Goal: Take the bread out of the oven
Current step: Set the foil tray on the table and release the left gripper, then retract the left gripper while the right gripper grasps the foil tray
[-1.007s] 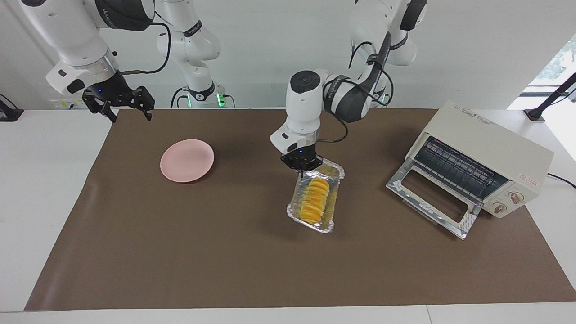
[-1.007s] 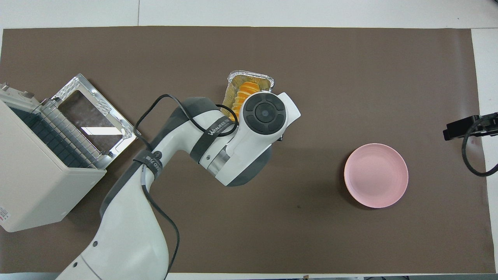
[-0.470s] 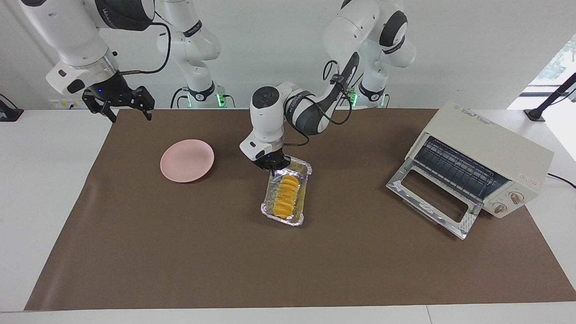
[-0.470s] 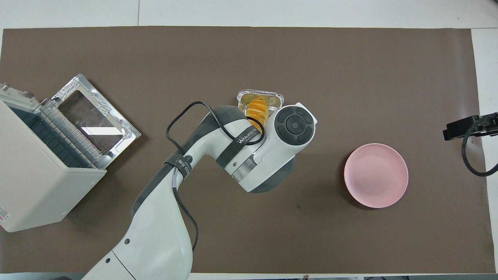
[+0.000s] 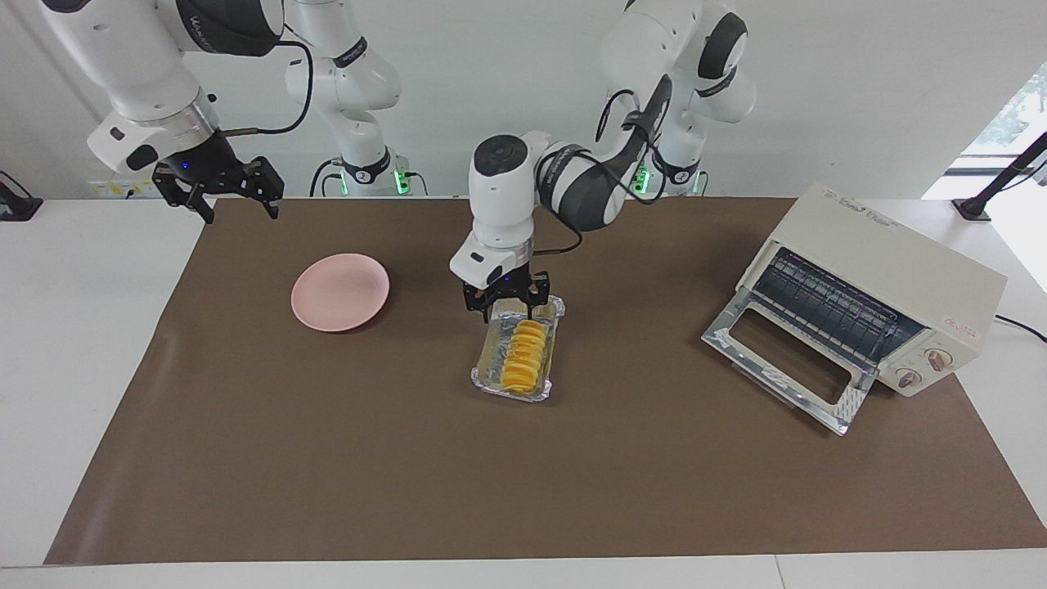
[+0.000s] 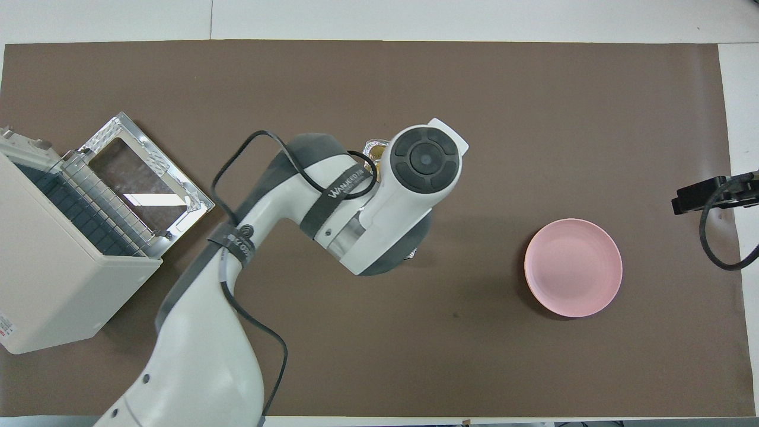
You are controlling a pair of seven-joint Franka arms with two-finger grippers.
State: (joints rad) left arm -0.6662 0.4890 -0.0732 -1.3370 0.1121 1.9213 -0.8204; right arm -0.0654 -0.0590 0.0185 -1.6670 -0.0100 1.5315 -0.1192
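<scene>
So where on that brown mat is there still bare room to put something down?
Most of the mat is bare: the whole strip farthest from the robots, and the gap between the pink plate and the foil tray. It is crowded at the tray, where the left gripper hangs, and before the oven, whose open door lies flat.

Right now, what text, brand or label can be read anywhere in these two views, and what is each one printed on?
"WANJEED...", partly legible, on the black strap around the left arm in the overhead view.
Raised lettering on the oven top: too blurred to read.
Small red logo on the oven's knob panel: too small to read.
Red-printed sticker on the oven's side: unreadable.
Lettering on the right arm's dark joint: unreadable.
</scene>
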